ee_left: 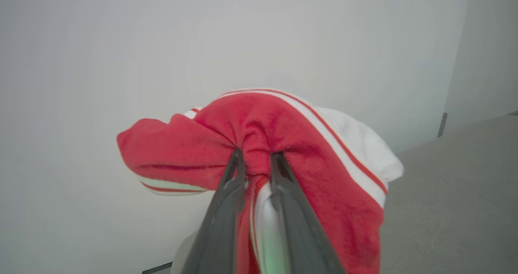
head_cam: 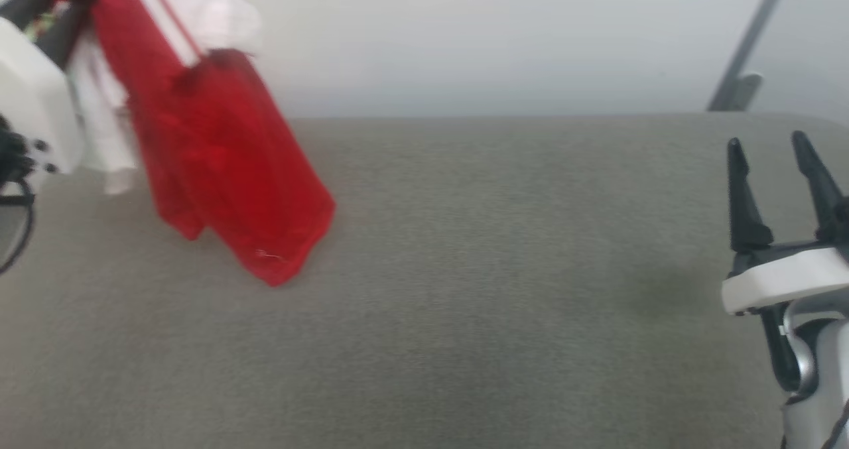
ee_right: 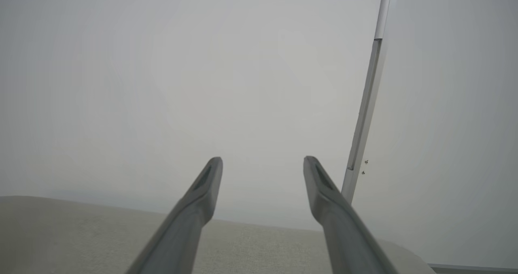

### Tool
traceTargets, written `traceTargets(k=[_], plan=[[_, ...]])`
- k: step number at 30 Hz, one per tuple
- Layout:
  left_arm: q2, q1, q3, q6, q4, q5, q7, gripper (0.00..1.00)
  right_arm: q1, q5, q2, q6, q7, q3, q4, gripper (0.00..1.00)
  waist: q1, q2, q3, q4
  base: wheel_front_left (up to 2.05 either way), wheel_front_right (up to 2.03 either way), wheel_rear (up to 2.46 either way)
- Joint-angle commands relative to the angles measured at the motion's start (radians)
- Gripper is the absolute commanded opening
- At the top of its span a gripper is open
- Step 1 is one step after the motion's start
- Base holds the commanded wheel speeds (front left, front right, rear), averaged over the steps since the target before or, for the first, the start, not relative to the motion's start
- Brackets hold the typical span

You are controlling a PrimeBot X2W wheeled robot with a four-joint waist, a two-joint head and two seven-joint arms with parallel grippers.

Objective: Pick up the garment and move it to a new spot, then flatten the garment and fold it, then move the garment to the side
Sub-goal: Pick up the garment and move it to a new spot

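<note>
The garment (head_cam: 219, 157), a red shirt with white panels and red-and-white striped trim, hangs bunched above the far left of the grey surface, its lower hem just over it. My left gripper (head_cam: 56, 1) holds it from the top left corner of the head view. In the left wrist view both dark fingers (ee_left: 230, 197) pinch a fold of the red cloth (ee_left: 291, 140), so the left gripper (ee_left: 255, 154) is shut on the garment. My right gripper (head_cam: 769, 145) stands open at the right edge, apart from the cloth, its fingers (ee_right: 202, 185) spread with nothing between them.
The grey fabric-covered surface (head_cam: 464, 303) stretches wide across the middle and right. A pale wall rises behind its far edge. A thin metal post (head_cam: 746, 51) leans at the back right, also seen as a post (ee_right: 364, 116) in the right wrist view.
</note>
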State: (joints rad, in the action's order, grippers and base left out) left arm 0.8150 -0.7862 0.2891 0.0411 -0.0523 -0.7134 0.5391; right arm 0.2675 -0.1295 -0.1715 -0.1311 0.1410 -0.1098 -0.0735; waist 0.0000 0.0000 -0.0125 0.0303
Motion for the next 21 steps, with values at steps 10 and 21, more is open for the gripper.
traceTargets(k=[10, 21], plan=[[-0.099, -0.067, 0.091, 0.014, -0.081, 0.008, 0.054, 0.0, -0.012, 0.018, 0.026, 0.001, 0.024, -0.089, -0.022, 1.0, 0.0, 0.0, -0.051, -0.139, 0.0, 0.0, 0.0], [-0.19, -0.003, 0.211, 0.029, -0.074, 0.004, 0.101, 0.0, 0.004, 0.018, 0.061, 0.001, 0.058, -0.095, -0.052, 1.0, 0.0, 0.0, -0.128, -0.186, 0.0, 0.0, 0.0]])
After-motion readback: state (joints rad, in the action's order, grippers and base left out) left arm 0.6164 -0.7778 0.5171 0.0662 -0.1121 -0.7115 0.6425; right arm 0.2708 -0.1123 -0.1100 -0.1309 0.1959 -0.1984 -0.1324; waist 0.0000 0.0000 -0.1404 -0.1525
